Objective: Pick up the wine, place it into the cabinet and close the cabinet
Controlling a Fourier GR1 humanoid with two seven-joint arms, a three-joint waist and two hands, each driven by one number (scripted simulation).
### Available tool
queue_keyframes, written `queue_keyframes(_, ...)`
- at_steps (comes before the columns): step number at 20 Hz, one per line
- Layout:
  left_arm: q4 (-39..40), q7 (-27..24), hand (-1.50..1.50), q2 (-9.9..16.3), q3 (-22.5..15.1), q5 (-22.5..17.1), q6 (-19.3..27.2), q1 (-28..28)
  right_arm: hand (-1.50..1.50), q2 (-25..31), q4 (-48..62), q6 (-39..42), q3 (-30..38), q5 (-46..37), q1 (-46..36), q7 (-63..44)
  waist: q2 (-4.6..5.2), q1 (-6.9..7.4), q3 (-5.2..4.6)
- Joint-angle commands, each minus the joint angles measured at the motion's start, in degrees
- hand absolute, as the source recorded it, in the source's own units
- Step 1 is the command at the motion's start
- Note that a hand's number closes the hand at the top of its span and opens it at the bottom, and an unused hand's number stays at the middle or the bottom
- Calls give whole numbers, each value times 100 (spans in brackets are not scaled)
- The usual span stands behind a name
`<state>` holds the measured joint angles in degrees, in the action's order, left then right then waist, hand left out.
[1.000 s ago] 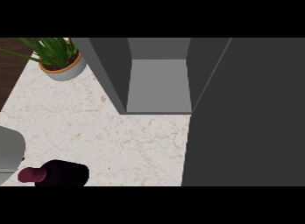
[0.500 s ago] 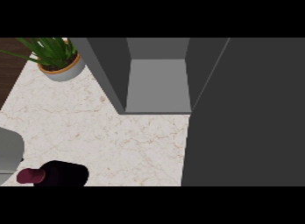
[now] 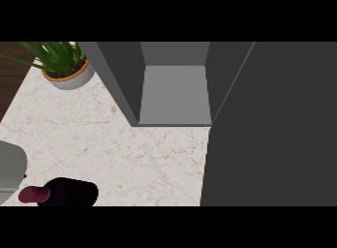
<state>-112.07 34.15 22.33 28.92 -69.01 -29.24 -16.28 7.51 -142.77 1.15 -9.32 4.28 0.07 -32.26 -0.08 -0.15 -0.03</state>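
Kitchen at home, pale marble counter (image 3: 129, 150), big grey cabinet (image 3: 175, 92) standing open on it, green plant in a pot (image 3: 66, 68) in the corner, dark wine bottle (image 3: 64, 193) nearby

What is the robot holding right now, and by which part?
It cannot be told: no hand shows. The wine bottle stands on the counter at the lower left, beside a grey object, and nothing is visibly gripping it.

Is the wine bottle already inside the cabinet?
No, the wine bottle stands on the marble counter at the view's lower left, apart from the open cabinet, whose compartment holds nothing visible.
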Motion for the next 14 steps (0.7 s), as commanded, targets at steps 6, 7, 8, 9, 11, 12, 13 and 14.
queue_keyframes(6,787,-285,-150,-682,-274,981,-711,157,-150,-108,-683,-179,-19,70,-244,-579,-1,7,1)
queue_keyframes(7,1094,-454,-150,-681,-181,1321,-860,392,-150,-124,-363,-100,-54,-1,-243,-412,5,7,1)
queue_keyframes(8,1211,-720,-150,-947,-273,1784,-908,501,-150,64,-719,-77,338,468,-385,-762,5,-24,0)
queue_keyframes(9,1306,-743,-150,-913,-201,1701,-950,509,-150,42,-686,-2,255,409,-269,-675,3,-10,1)
queue_keyframes(11,1040,-675,-150,-830,-69,1526,-795,385,-150,-25,-897,-130,191,283,-346,-863,-4,3,2)
queue_keyframes(12,1799,-1155,-150,-985,-18,2129,-1378,623,-150,-90,-674,-87,109,245,-289,-645,4,-20,-1)
queue_keyframes(13,1971,-1177,-150,-1008,17,2131,-1347,608,-150,64,-806,-64,516,526,-407,-819,4,-26,-1)
queue_keyframes(14,2025,-1230,-150,-939,64,2179,-1427,659,-150,1,-630,-20,387,448,-384,-737,4,-6,1)
